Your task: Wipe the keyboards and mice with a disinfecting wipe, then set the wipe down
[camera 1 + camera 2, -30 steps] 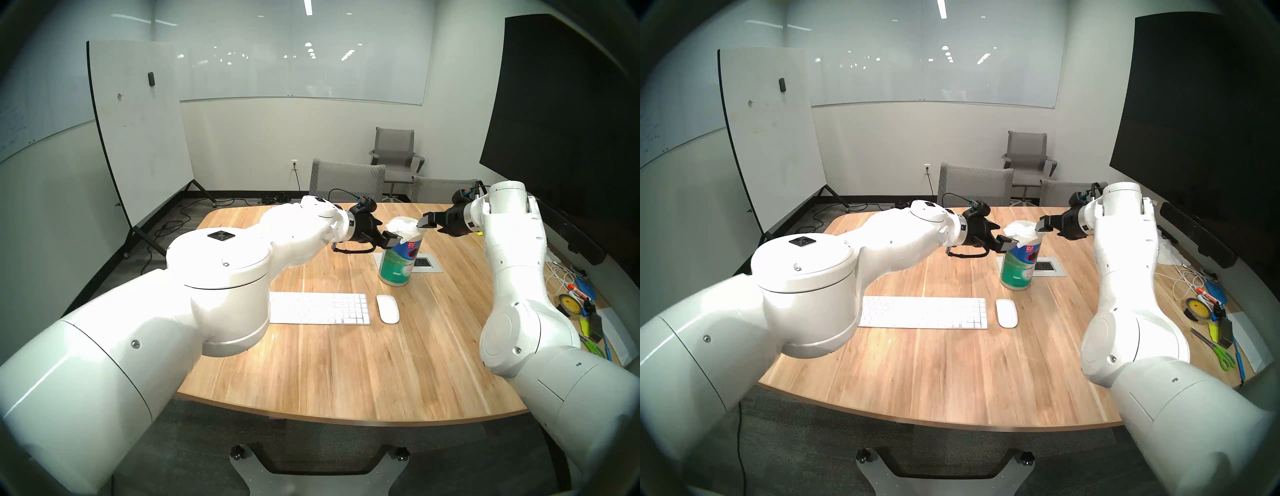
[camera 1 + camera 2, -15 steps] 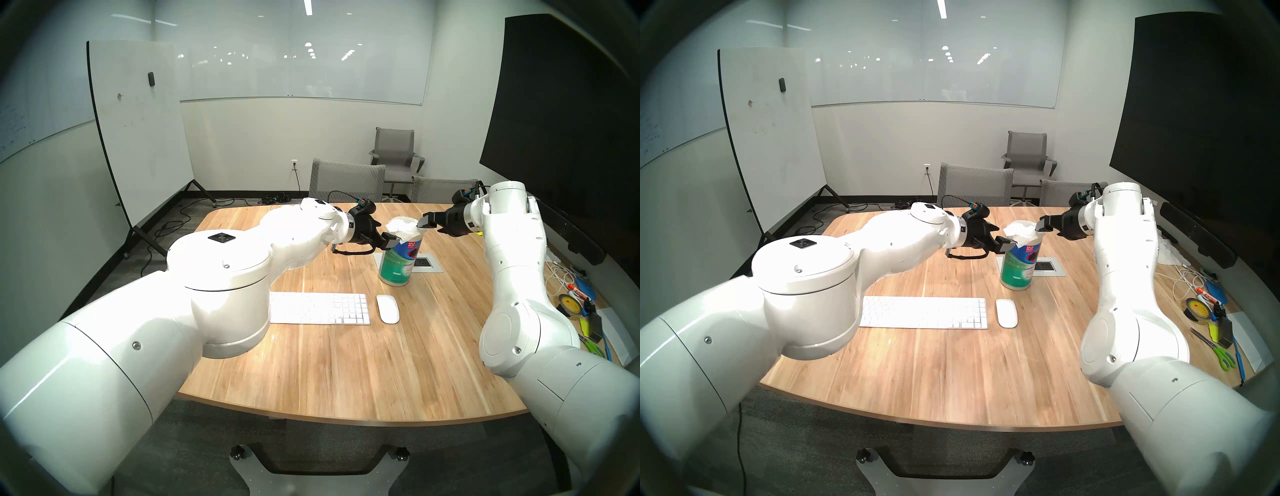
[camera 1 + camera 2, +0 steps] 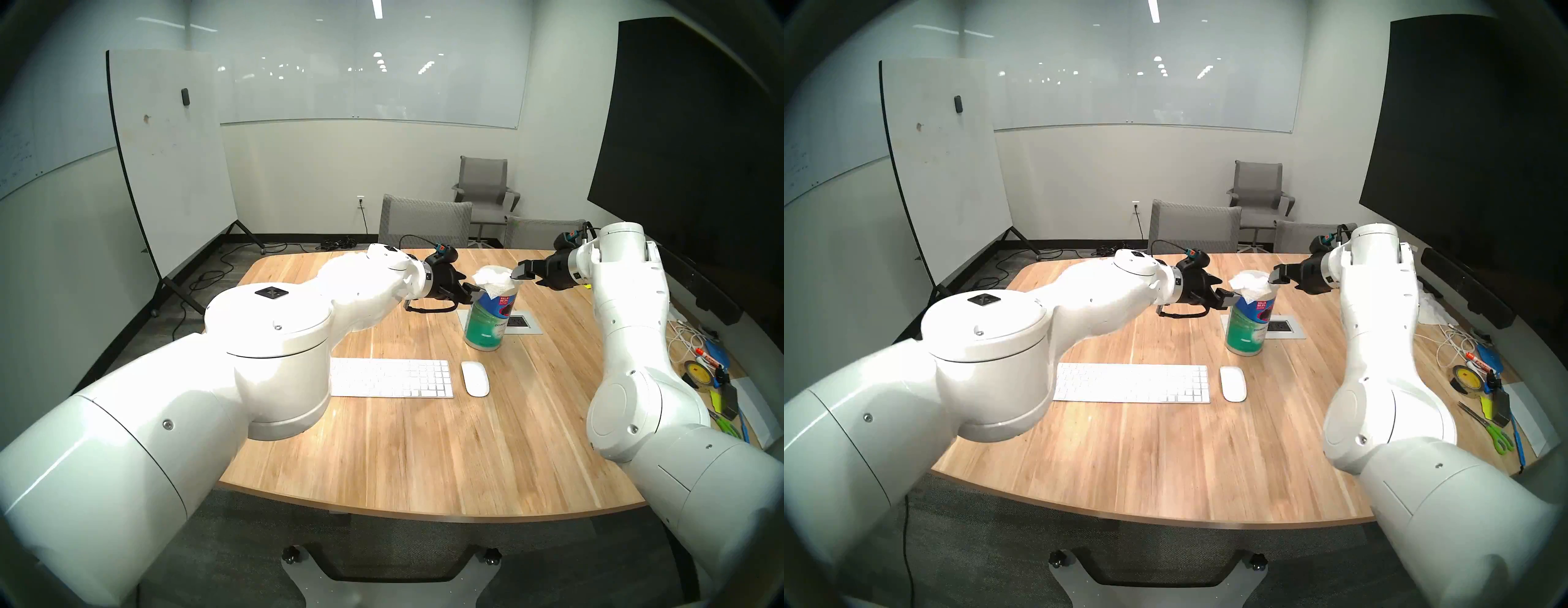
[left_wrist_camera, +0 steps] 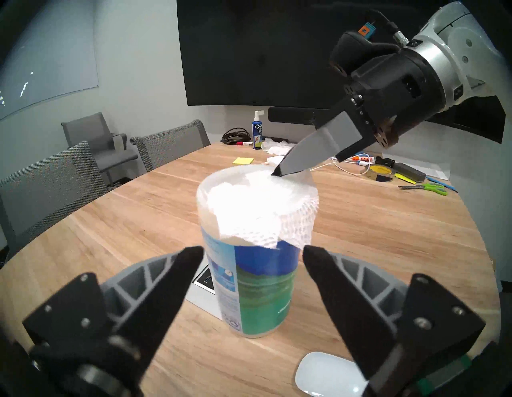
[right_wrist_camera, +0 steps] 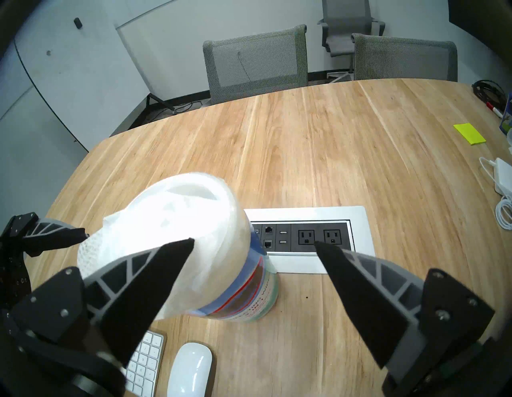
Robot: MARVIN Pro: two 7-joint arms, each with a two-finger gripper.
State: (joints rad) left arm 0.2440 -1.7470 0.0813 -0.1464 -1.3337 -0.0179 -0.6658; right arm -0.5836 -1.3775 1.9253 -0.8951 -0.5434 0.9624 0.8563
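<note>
Pale walls, a rolling whiteboard [image 3: 169,157] at left, grey mesh chairs [image 3: 424,220] behind the wooden desk [image 3: 403,458], dark screen [image 3: 687,140] at right.

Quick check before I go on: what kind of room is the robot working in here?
Most likely an office meeting room: a large wooden table with a built-in power and data outlet panel, grey mesh chairs along its far side, a rolling whiteboard and a big dark wall screen.
</note>
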